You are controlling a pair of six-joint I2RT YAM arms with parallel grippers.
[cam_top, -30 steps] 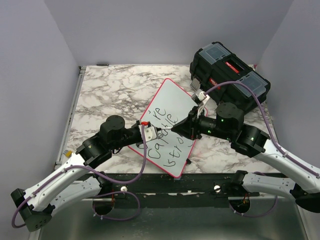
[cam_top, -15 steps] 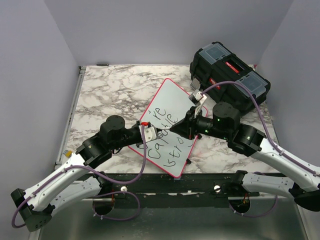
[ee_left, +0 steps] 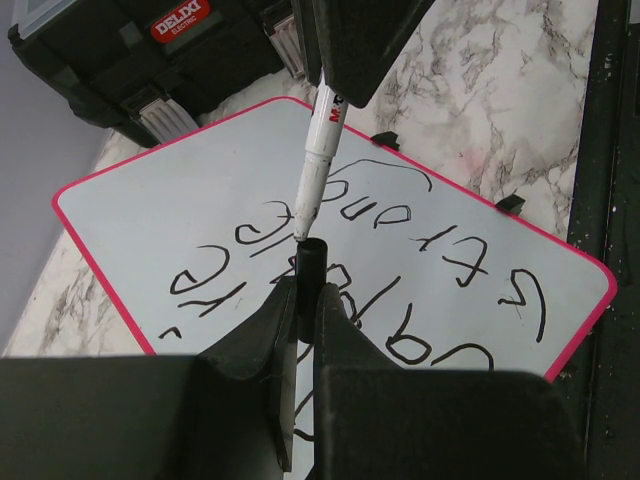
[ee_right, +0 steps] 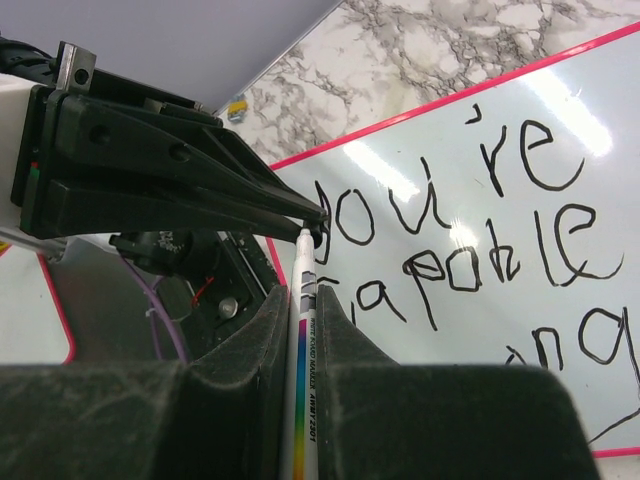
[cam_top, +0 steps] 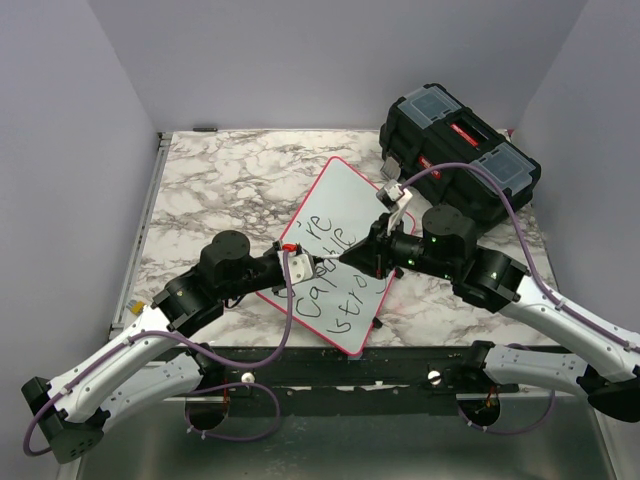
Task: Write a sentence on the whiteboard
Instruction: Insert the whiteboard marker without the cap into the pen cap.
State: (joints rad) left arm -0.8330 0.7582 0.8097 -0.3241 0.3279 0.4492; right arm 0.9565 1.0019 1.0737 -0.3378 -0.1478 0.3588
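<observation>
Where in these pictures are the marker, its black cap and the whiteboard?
marker (ee_left: 318, 150), left wrist view, on its white barrel.
black cap (ee_left: 311, 262), left wrist view, on its side wall.
whiteboard (cam_top: 350, 195), top external view, on its bare upper part.

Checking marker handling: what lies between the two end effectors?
The marker: right end effector grips it, tip at the black cap in the left end effector. Left wrist view.

- Left arm (cam_top: 200, 290) bends inward, left claw (ee_left: 308, 295) closed on a black cap (ee_left: 311, 258).
- Right arm (cam_top: 500, 280) bends inward, right claw (ee_right: 303, 300) closed on a marker (ee_left: 318, 160), facing the left.
</observation>
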